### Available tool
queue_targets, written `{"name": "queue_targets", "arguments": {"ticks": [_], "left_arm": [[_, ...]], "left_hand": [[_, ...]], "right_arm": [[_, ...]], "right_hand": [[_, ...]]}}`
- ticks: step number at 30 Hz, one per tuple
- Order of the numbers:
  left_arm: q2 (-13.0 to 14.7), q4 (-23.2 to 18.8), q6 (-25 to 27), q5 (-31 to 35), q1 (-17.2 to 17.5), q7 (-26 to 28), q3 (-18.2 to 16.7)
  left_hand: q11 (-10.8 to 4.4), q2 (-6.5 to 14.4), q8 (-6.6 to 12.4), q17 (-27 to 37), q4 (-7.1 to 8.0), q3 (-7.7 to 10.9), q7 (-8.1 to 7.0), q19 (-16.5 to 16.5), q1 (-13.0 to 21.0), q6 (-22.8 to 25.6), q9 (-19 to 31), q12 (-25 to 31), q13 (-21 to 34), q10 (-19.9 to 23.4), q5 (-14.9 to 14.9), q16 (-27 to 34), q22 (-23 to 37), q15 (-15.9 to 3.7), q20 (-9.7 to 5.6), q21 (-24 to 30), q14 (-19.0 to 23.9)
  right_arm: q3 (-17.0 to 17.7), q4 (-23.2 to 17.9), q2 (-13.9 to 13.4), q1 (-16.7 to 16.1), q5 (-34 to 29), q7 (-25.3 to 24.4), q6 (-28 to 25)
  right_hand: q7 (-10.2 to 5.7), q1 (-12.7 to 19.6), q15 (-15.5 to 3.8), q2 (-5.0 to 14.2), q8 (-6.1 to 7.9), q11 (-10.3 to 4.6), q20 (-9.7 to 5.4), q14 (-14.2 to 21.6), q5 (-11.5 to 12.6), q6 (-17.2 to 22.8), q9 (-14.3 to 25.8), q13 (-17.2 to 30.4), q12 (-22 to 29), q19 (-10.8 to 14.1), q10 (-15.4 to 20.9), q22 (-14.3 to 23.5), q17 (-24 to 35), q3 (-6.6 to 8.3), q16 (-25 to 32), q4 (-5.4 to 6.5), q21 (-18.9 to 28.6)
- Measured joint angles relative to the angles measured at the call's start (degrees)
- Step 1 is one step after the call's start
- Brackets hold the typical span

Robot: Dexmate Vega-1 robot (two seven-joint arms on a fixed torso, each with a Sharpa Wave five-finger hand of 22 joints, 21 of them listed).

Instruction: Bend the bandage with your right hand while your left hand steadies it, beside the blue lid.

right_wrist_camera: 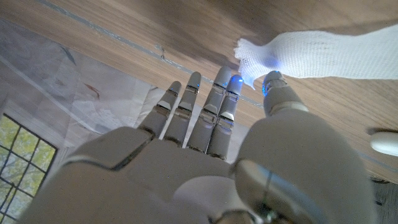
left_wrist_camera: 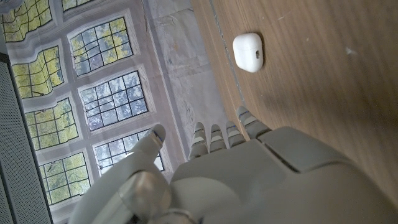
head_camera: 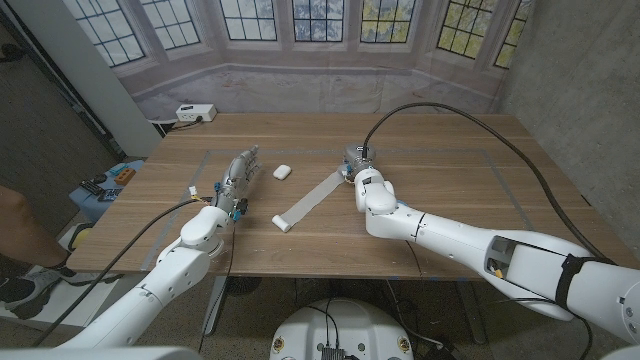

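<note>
A white bandage strip [head_camera: 310, 198] lies slantwise on the wooden table [head_camera: 450, 170], its near end rolled. My right hand [head_camera: 360, 168] is at its far end. In the right wrist view the fingers of this hand [right_wrist_camera: 205, 155] are stretched out, and a fingertip and the thumb tip touch the frayed end of the bandage [right_wrist_camera: 323, 53]. I see no firm grip. My left hand [head_camera: 235, 180] reaches out over the table to the left of the strip, apart from it, fingers straight and holding nothing. In the left wrist view it [left_wrist_camera: 249, 180] points past a small white case [left_wrist_camera: 249, 51].
The small white case [head_camera: 282, 171] lies between the left hand and the bandage's far end. A black cable [head_camera: 450, 108] arcs over the table's right half. A white power strip [head_camera: 195, 113] sits at the back left corner. A blue box [head_camera: 100, 192] stands off the left edge.
</note>
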Motion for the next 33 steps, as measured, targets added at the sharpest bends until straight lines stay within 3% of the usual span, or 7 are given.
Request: {"name": "queue_targets", "arguments": {"ticks": [22,33], "left_arm": [[0.0,-0.3,-0.6,-0.3,1.4,0.2,-0.2],[0.1,-0.7,-0.6,-0.3,1.8,0.3,-0.2]], "left_hand": [[0.0,-0.1,0.0,-0.1,0.0,0.0,0.0,0.0,0.1,0.0,0.0,0.0,0.0,0.0,0.0,0.0,0.0,0.0,0.0,0.0,0.0],[0.0,0.2,0.0,-0.1,0.18,-0.18,0.0,0.0,0.3,0.6,0.0,0.0,0.0,0.0,0.0,0.0,0.0,0.0,0.0,0.0,0.0]], "right_arm": [[-0.5,1.0,0.8,-0.6,-1.3,-3.1,0.2],[-0.5,2.0,0.9,-1.0,-1.6,-4.4,1.0]], "right_hand": [[-0.51,2.5,-0.18,0.04,0.22,-0.61,-0.7,3.4,0.0,4.0,0.3,1.6,2.5,1.3,3.9,0.0,0.8,-0.87,0.9,-0.08,0.0],[-0.81,3.2,-0.48,0.22,0.21,-0.61,-0.7,3.8,0.0,4.3,0.3,1.8,2.8,1.3,3.9,0.0,0.8,-1.03,0.9,0.08,0.0]]}}
